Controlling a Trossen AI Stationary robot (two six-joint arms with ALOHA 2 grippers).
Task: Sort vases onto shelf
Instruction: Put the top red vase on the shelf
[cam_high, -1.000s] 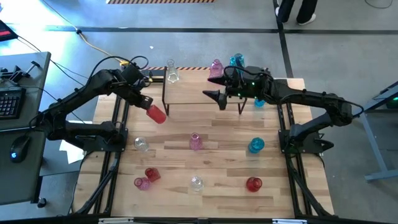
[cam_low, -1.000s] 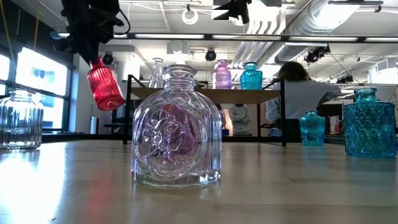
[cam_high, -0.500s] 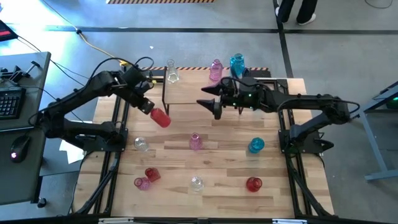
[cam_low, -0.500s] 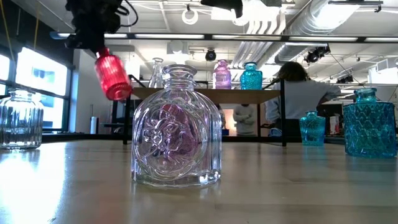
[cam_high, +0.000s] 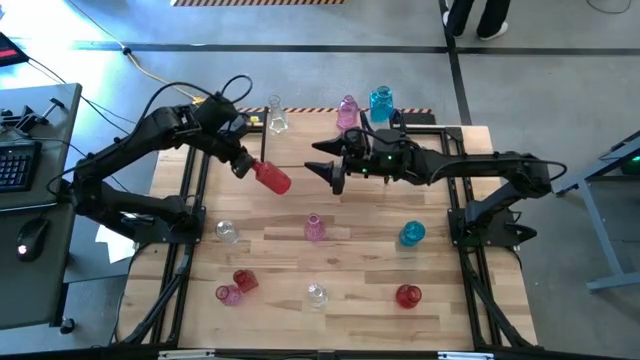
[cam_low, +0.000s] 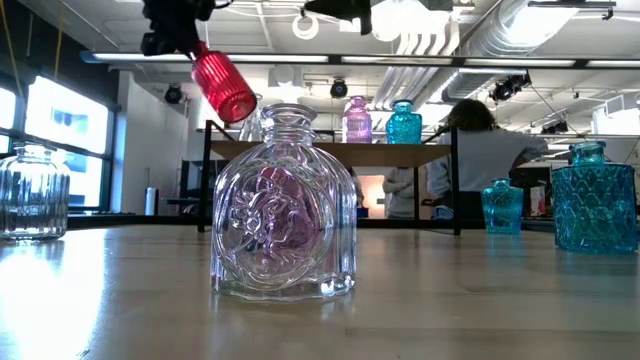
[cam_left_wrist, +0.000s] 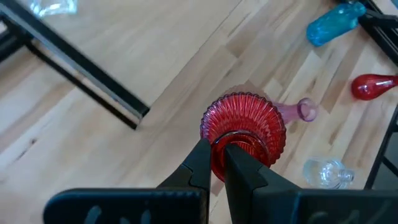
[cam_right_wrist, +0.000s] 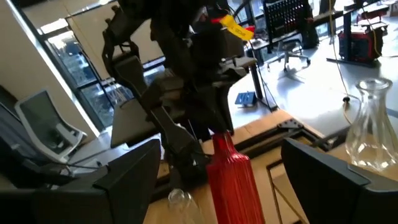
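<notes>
Left gripper (cam_high: 246, 166) is clamped on the neck of a ribbed red vase (cam_high: 273, 178), carried tilted in the air with its base pointing away from the fingers, just off the near left corner of the shelf (cam_high: 300, 148). Right gripper (cam_high: 322, 170) hovers over the shelf's near edge, fingers spread apart and holding nothing, facing the red vase close by. Beyond both grippers, a clear vase (cam_high: 277, 118), a pink vase (cam_high: 347, 111) and a blue vase (cam_high: 380, 101) stand along the shelf's far side.

The low view's top edge cuts off the right tool (cam_low: 340, 8) above the shelf (cam_low: 330, 153).
</notes>
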